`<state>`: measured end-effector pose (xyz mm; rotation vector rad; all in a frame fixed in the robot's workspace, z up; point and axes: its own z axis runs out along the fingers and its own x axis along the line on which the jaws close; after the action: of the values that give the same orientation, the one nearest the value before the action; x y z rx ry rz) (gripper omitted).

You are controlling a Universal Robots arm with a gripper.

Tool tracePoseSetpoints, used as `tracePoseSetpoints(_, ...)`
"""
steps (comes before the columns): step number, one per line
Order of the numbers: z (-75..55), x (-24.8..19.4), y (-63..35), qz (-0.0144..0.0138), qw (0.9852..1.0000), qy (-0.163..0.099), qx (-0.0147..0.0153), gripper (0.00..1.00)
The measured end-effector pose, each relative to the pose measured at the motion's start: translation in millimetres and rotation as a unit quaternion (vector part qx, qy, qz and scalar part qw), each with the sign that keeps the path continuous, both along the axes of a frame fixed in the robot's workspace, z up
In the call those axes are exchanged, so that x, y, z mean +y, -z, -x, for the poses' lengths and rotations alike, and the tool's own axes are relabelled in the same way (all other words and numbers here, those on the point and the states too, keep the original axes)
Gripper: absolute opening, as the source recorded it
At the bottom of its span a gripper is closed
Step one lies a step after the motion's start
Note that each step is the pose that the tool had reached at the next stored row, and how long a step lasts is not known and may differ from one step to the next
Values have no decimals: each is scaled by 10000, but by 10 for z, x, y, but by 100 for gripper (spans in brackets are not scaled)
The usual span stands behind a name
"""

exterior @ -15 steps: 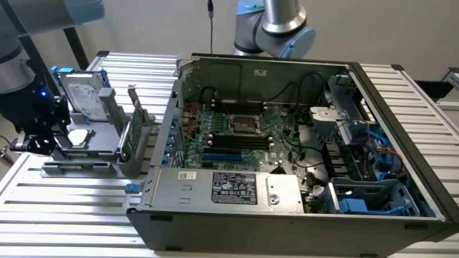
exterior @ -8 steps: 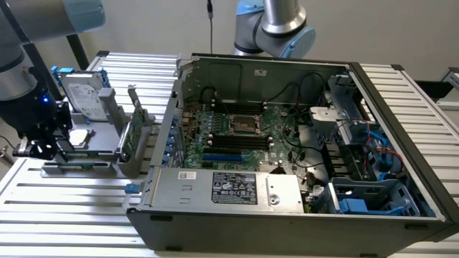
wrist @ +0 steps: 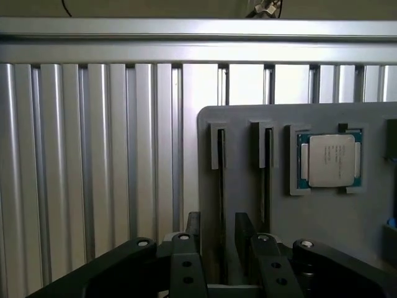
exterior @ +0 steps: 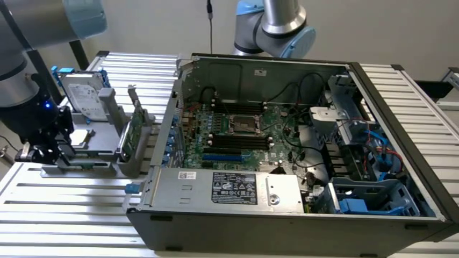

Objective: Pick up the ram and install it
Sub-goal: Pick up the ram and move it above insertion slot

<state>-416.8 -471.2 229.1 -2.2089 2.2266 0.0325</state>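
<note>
The ram [wrist: 221, 186] shows as a thin dark strip standing edge-on in a slot of the grey holder [wrist: 242, 124]. My gripper [wrist: 218, 225] is open, and its two black fingers [wrist: 193, 226] stand on either side of that slot, apart from the strip. A second slot [wrist: 267, 174] beside it also holds a dark strip. In the exterior view, my gripper [exterior: 49, 155] hangs low over the holder [exterior: 100, 156] at the exterior view's left. The motherboard's long black slots [exterior: 240, 141] lie inside the open computer case [exterior: 215, 215].
A processor chip [wrist: 329, 160] sits in a recess of the holder. A hard drive [exterior: 83, 97] and a green card with a metal bracket [exterior: 133, 134] stand upright on the holder. A second arm [exterior: 276, 27] rises behind the case. The table [exterior: 64, 204] is ribbed aluminium.
</note>
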Motion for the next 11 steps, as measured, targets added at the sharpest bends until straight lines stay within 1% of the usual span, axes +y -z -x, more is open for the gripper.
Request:
tracePoseSetpoints(5, -26, 0, 36, -1, 10000, 0, -4, 36)
tracePoseSetpoints(11, -34, 0, 110, 0, 10000, -1, -33, 36)
